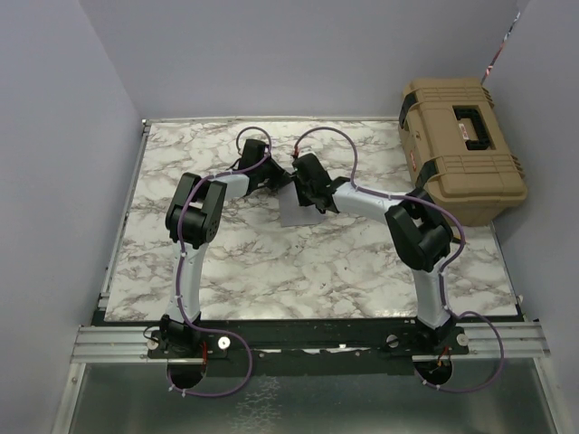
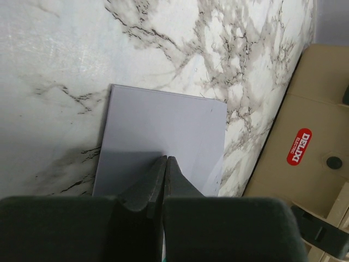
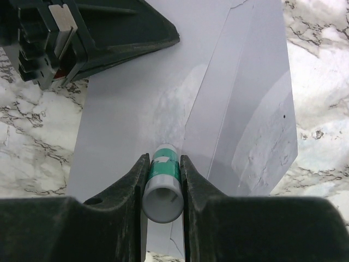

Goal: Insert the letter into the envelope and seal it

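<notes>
The left gripper (image 2: 166,159), jaws shut on nothing, seems to pin the envelope (image 2: 163,123) flat on the table (image 2: 54,54), while the right gripper (image 3: 163,159), clamped around a glue stick (image 3: 163,188), aims it at the flap seam just ahead; the letter is out of sight.

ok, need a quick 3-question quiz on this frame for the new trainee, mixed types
1. True or false: the right end effector is empty.
2. What stands by the far right corner of the table? A) tan toolbox B) red bucket C) blue crate
3. Fill in: the ___ end effector is shut with nothing between its fingers, tip over the envelope.

Key
1. False: it is shut on a white-and-green stick.
2. A.
3. Left: the left end effector.
</notes>
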Tool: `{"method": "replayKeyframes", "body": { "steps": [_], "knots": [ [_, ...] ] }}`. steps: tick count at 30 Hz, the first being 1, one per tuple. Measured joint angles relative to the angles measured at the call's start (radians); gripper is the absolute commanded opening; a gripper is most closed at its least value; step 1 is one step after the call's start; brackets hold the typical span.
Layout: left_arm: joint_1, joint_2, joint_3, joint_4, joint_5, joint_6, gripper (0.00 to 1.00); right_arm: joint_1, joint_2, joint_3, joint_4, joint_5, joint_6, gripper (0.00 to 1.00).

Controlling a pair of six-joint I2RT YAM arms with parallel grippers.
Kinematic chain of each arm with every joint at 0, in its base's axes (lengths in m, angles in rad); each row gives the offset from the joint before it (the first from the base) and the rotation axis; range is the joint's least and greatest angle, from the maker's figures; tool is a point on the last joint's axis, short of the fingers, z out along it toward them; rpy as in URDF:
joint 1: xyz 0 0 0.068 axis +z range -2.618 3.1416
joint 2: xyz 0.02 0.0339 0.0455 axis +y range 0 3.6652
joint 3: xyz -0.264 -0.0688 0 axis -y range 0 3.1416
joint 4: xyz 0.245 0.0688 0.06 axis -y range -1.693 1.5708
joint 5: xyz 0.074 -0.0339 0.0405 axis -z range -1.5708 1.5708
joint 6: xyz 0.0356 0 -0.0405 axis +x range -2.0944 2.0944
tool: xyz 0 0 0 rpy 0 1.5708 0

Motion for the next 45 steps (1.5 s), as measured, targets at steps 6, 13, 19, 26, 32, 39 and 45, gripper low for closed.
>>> {"method": "replayKeyframes", "body": {
  "steps": [6,13,19,26,32,39,45],
  "knots": [
    [0.000,0.000,-0.002,0.002,0.000,-0.003,0.00,-0.013,0.012,0.013,0.002,0.000,0.022,0.00],
    [0.002,0.002,-0.012,0.018,-0.003,-0.002,0.00,-0.038,0.111,0.154,0.002,-0.001,0.032,0.00],
    [0.006,0.005,-0.012,0.025,0.011,-0.003,0.00,-0.041,0.157,0.217,0.003,0.009,0.037,0.00],
    [0.007,0.006,-0.012,0.026,0.014,-0.004,0.00,-0.027,0.138,0.188,0.006,0.021,0.040,0.00],
    [0.009,0.008,-0.012,0.028,0.019,-0.006,0.00,0.014,0.060,0.091,-0.030,0.052,0.068,0.00],
    [0.011,0.010,-0.012,0.031,0.024,-0.006,0.00,0.031,0.030,0.052,-0.053,0.080,0.110,0.00],
    [0.011,0.010,-0.018,0.041,0.024,-0.006,0.00,0.011,0.068,0.113,-0.072,0.091,0.121,0.00]
  ]
}}
